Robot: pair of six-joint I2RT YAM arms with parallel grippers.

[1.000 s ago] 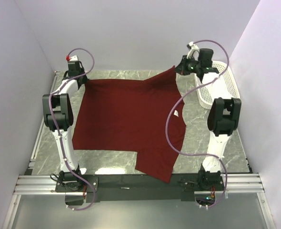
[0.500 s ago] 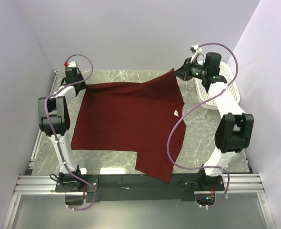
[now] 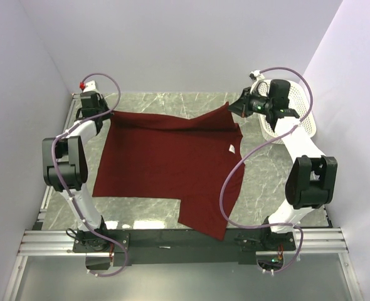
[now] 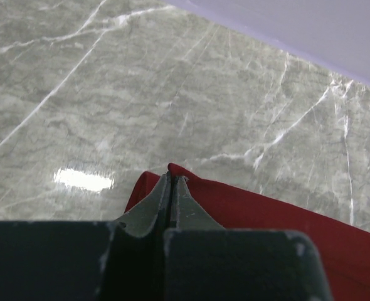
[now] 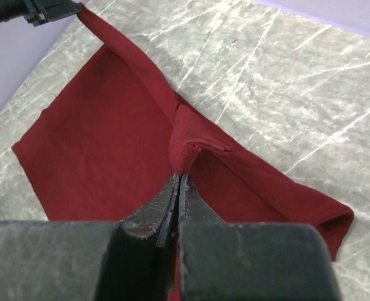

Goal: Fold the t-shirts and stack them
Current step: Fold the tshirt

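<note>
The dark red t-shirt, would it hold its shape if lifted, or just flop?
Probably floppy: the t-shirt sags and folds between the left gripper and right gripper, both pinching its far edge. Likely light, since fingertip pinches hold that edge up.

The grey marble tabletop (image 3: 172, 100) lies open along the far edge, beyond the spread dark red cotton t-shirt (image 3: 166, 157). A white mesh plastic basket (image 3: 303, 122) blocks the far right corner.

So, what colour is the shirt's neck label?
The small neck label is white; seen best from the top external view.
</note>
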